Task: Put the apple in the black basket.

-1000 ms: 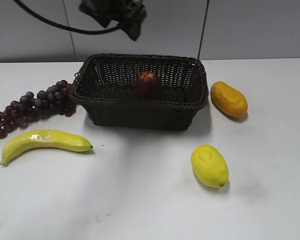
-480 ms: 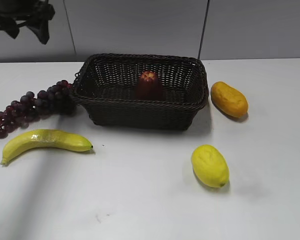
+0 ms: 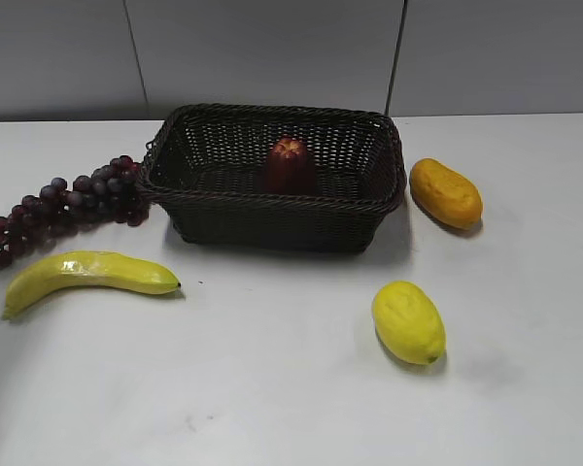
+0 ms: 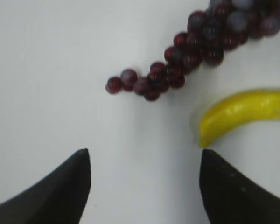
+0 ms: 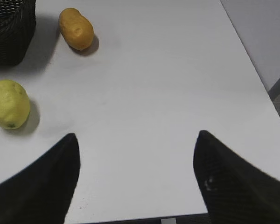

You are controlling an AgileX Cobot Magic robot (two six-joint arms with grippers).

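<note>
The dark red apple [image 3: 289, 165] stands upright inside the black basket [image 3: 272, 218] at the table's back middle, its orange ribbed dimple up. Neither gripper shows in the exterior view. My left gripper [image 4: 144, 154] is open and empty, above bare table near the banana's tip. My right gripper [image 5: 136, 137] is open and empty over the table's near right edge. A corner of the black basket [image 5: 9, 32] shows at the top left of the right wrist view.
A dark purple grape bunch [image 3: 63, 204] [image 4: 196, 51] lies left of the basket, a banana [image 3: 87, 274] [image 4: 242, 114] in front of it. A lemon [image 3: 408, 322] [image 5: 8, 103] lies front right, an orange mango [image 3: 445, 192] [image 5: 76, 29] right of the basket.
The left arm has moved from above the basket to the upper left and out of the exterior view. The apple stays in the basket.
</note>
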